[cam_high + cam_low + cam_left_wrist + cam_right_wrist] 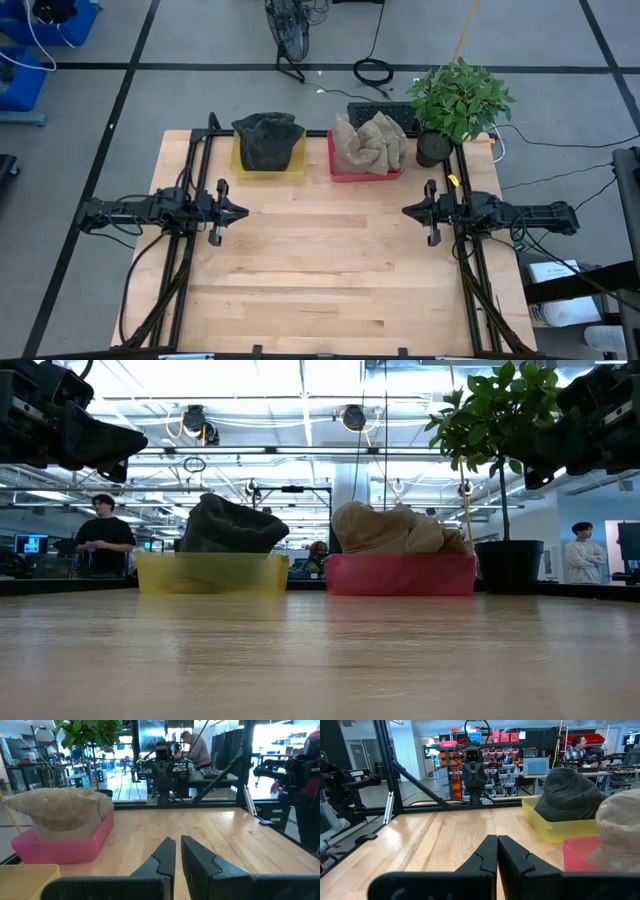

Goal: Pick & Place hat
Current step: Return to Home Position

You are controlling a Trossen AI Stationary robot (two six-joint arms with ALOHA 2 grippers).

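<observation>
A dark grey hat (268, 140) sits in a yellow bin (268, 165) at the table's far side; it also shows in the low view (230, 525) and the right wrist view (572, 792). A tan hat (370, 143) sits in a red bin (365, 172) beside it, seen also in the left wrist view (60, 810). My left gripper (240, 211) hovers shut over the table's left side. My right gripper (407, 211) hovers shut over the right side. Both point toward the table's middle and touch nothing.
A potted plant (455, 105) stands at the far right corner, next to the red bin. Bare wooden table (320, 270) stretches between the two grippers and toward the near edge. People (100, 535) stand in the room beyond the table.
</observation>
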